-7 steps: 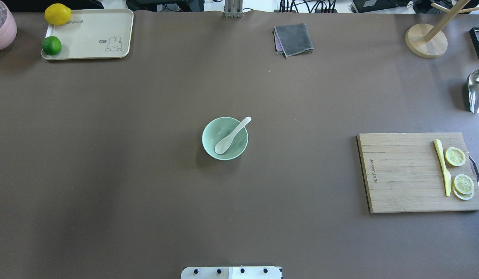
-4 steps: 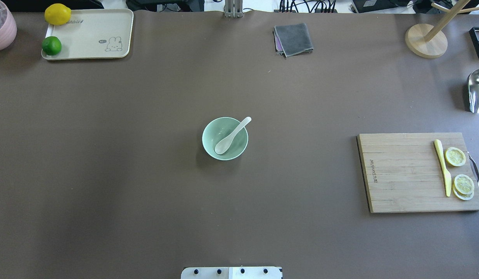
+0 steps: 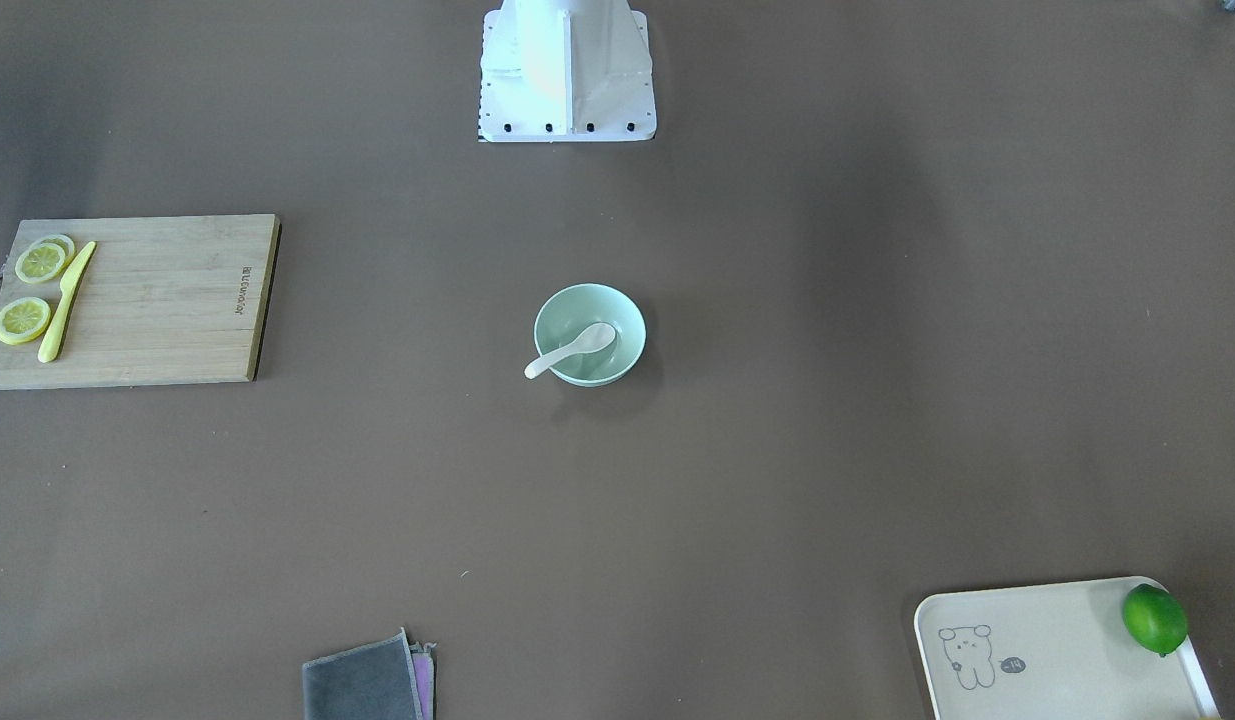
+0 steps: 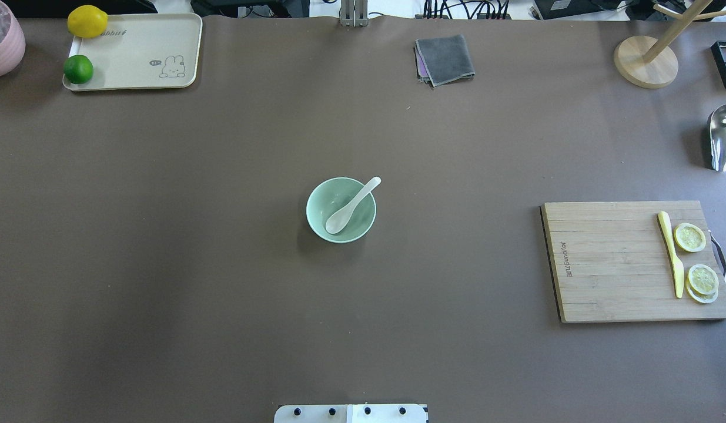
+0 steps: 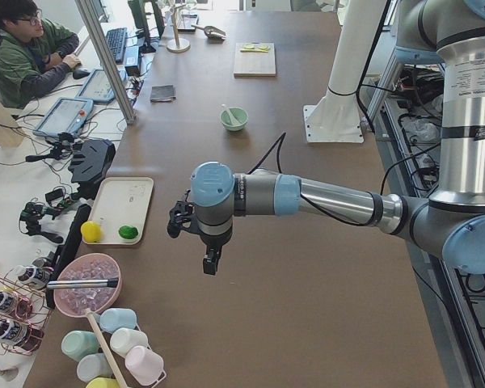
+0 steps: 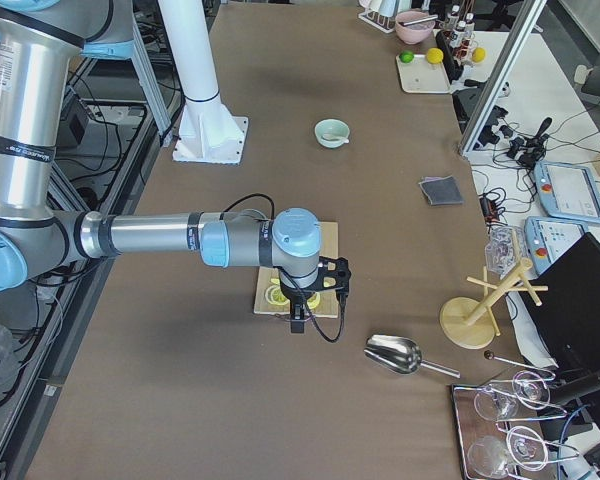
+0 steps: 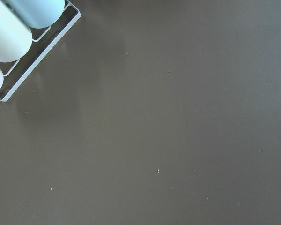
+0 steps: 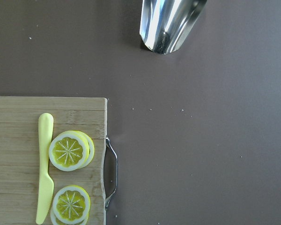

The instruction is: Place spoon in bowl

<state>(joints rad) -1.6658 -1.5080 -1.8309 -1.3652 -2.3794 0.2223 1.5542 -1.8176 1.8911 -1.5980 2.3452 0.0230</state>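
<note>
The big brown table (image 4: pixel 221 276) fills the scene. The left arm (image 5: pixel 331 200) reaches out over bare table at the left end, and the left gripper (image 5: pixel 212 263) hangs pointing down. It shows only from the side, so nobody can tell if its jaws are wide or narrow. The right arm (image 6: pixel 150 236) reaches out at the right end, and the right gripper (image 6: pixel 297 322) hangs over bare table just right of the wooden cutting board (image 4: pixel 609 264). Its jaws cannot be told either. A cream tray (image 4: pixel 133 59) sits in the far left corner. The green bowl (image 4: pixel 320 200) stands in the middle of the table, well apart from both grippers. The white spoon (image 4: pixel 352 205) lies in the bowl on a slant. Its scoop rests down inside at the near left, and its handle leans on the rim and points far and right.
</note>
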